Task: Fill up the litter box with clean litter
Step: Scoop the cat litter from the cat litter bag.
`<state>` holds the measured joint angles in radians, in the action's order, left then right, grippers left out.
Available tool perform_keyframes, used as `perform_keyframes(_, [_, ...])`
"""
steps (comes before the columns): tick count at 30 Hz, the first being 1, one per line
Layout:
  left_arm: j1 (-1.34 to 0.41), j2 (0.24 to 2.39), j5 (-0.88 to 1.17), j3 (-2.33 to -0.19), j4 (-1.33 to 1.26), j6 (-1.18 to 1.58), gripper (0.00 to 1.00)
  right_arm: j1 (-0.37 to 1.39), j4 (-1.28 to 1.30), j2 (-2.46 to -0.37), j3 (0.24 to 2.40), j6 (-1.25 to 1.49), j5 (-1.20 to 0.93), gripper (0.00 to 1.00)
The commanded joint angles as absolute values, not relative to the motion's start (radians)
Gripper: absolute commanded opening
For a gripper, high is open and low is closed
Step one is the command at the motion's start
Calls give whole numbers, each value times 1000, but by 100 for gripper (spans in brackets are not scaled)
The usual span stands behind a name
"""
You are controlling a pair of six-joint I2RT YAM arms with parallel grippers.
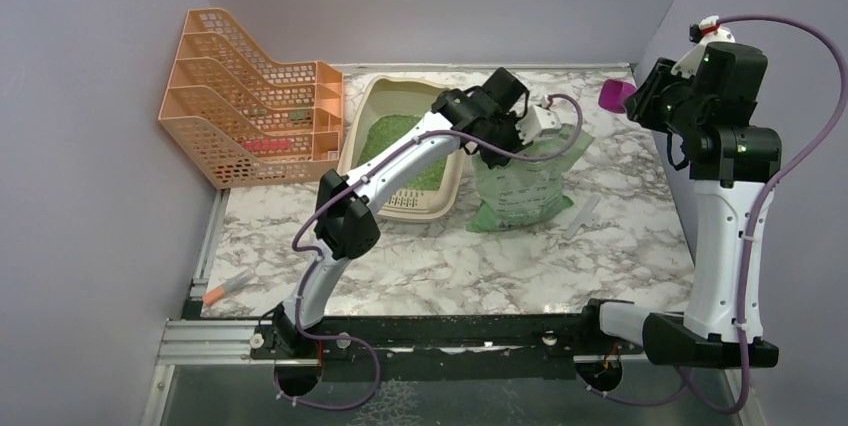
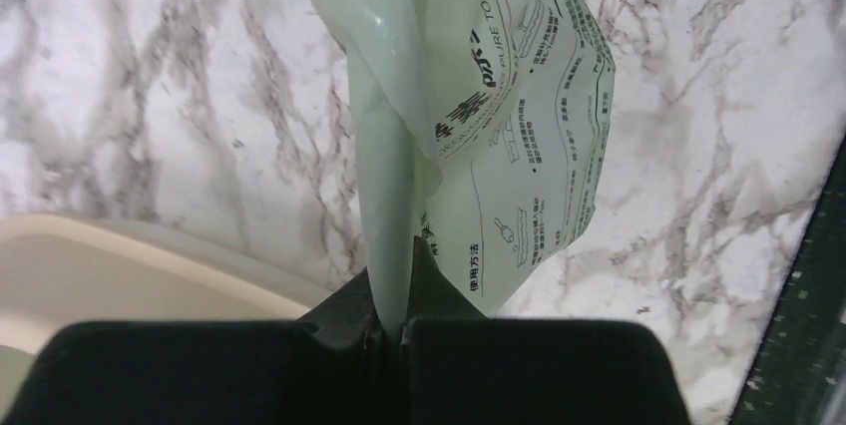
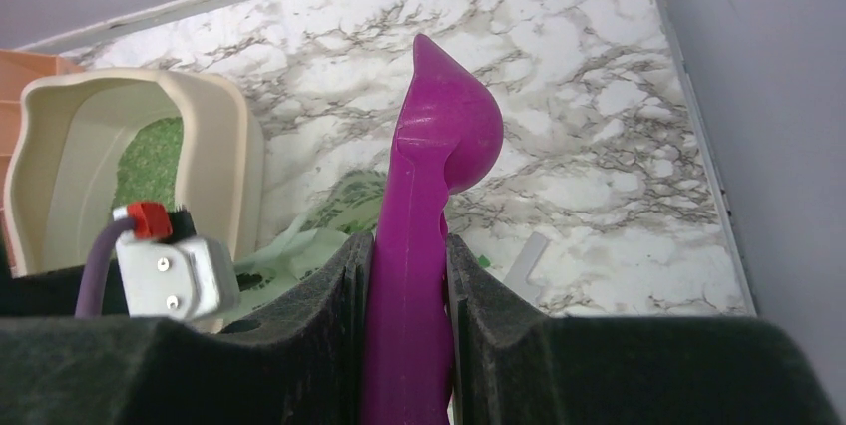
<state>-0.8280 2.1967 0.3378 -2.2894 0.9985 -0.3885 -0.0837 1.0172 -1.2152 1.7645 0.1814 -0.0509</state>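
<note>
Left hand [image 2: 399, 257]: jaws pinched tight on a fold of film at the top of the litter bag [image 2: 519, 126]. Below the fingertips the bag body rests on the marble worktop [image 2: 160, 96]. The litter box [image 1: 362, 121] sits just left of this hand, beside the bag; whether they touch, cannot tell. Green granules [image 1: 395, 136] cover part of the box floor.

Right hand [image 3: 409, 245]: narrow, clamped on the handle of the magenta scoop [image 3: 444, 136], with the bowl out past the fingertips. It is raised off the worktop, well to the right of the bag.
</note>
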Motion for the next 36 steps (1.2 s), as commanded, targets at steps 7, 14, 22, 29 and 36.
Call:
perform_keyframes(7, [-849, 2131, 28, -2334, 793, -793, 0, -83, 1063, -1155, 1837, 193, 25, 1])
perform_keyframes(14, [-838, 2078, 29, -2220, 770, -857, 0, -83, 1219, -1157, 1902, 280, -127, 1])
perform_keyframes(22, [-838, 2036, 136, -2154, 793, -788, 0, -82, 1329, -1119, 1850, 341, -264, 1])
perform_keyframes(29, [-838, 2019, 118, -2144, 795, -759, 0, -83, 1338, -1119, 1815, 340, -265, 1])
perform_keyframes(36, [-839, 2023, 128, -2160, 795, -734, 0, -82, 1308, -1127, 1745, 314, -224, 1])
